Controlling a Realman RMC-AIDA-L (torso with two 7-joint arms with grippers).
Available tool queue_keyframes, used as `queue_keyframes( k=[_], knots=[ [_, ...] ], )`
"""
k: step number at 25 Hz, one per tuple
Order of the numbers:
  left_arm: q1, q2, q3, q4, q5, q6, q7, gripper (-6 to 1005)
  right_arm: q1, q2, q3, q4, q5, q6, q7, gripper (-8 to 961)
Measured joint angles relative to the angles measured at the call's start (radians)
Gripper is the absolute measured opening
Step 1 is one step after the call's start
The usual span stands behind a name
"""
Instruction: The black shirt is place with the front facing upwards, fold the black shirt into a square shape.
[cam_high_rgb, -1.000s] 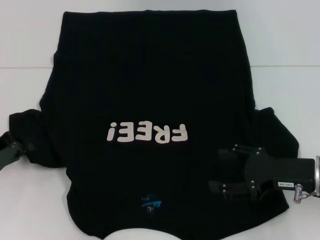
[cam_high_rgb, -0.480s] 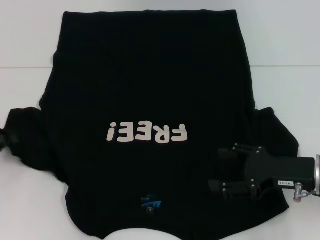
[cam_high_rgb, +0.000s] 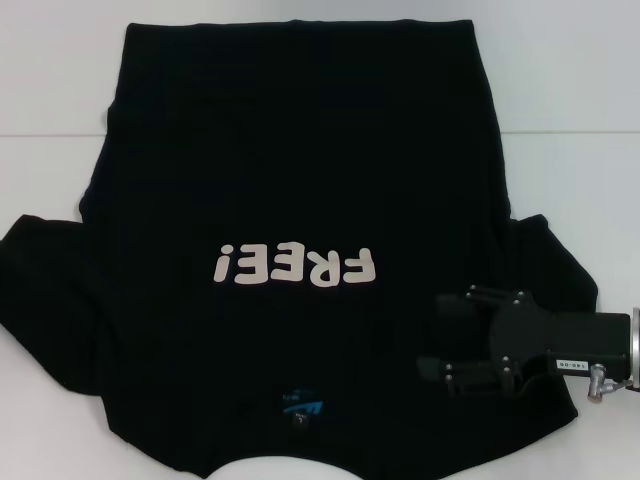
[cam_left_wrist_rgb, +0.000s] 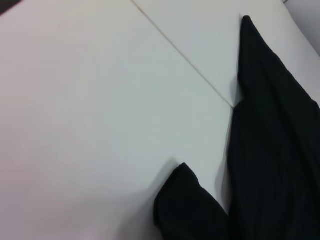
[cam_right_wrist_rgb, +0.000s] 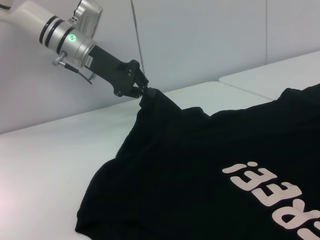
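The black shirt (cam_high_rgb: 290, 190), a big plain black short-sleeved cloth tee with pale pinkish-white "FREE!" lettering (cam_high_rgb: 294, 265) on the front, is lying front side up on the white table (cam_high_rgb: 560, 90) and takes up most of the head view. The collar end is nearest the robot, so the lettering reads upside down from there, and the small blue neck label (cam_high_rgb: 302, 404) sits close to the near edge. The hem is at the far side of the table.

The left gripper (cam_right_wrist_rgb: 140, 89) doesn't show in the head view at all, but the right wrist view catches it out at the tip of the shirt's left sleeve. Its black fingers are pinched onto the sleeve tip, which is drawn up into a little peak off the table. The left wrist view only shows black cloth against the white table, with a thin seam line (cam_left_wrist_rgb: 180, 52) running across the tabletop.

The right gripper (cam_high_rgb: 440, 335) is over the shirt's right shoulder area, just inboard of the right sleeve. Its two black fingers (cam_high_rgb: 465, 298) point towards the middle of the shirt with a clear gap between them, and nothing is held in that gap. Can't tell whether the fingertips actually touch the cloth or sit just above it.
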Motion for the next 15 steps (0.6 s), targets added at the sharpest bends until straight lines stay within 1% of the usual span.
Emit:
queue_keyframes(
  k=[6, 10, 15],
  knots=[
    [0.0, 0.009, -0.002, 0.003, -0.002, 0.025, -0.009, 4, 0.001, 0.0, 0.002, 0.0, 0.0, 0.0, 0.0, 942],
    [-0.003, 0.012, -0.003, 0.011, -0.002, 0.081, -0.014, 4, 0.001, 0.0, 0.002, 0.0, 0.0, 0.0, 0.0, 942],
    [0.01, 0.018, -0.024, 0.028, 0.005, 0.136, -0.025, 3, 0.001, 0.0, 0.002, 0.0, 0.0, 0.0, 0.0, 942]
  ],
)
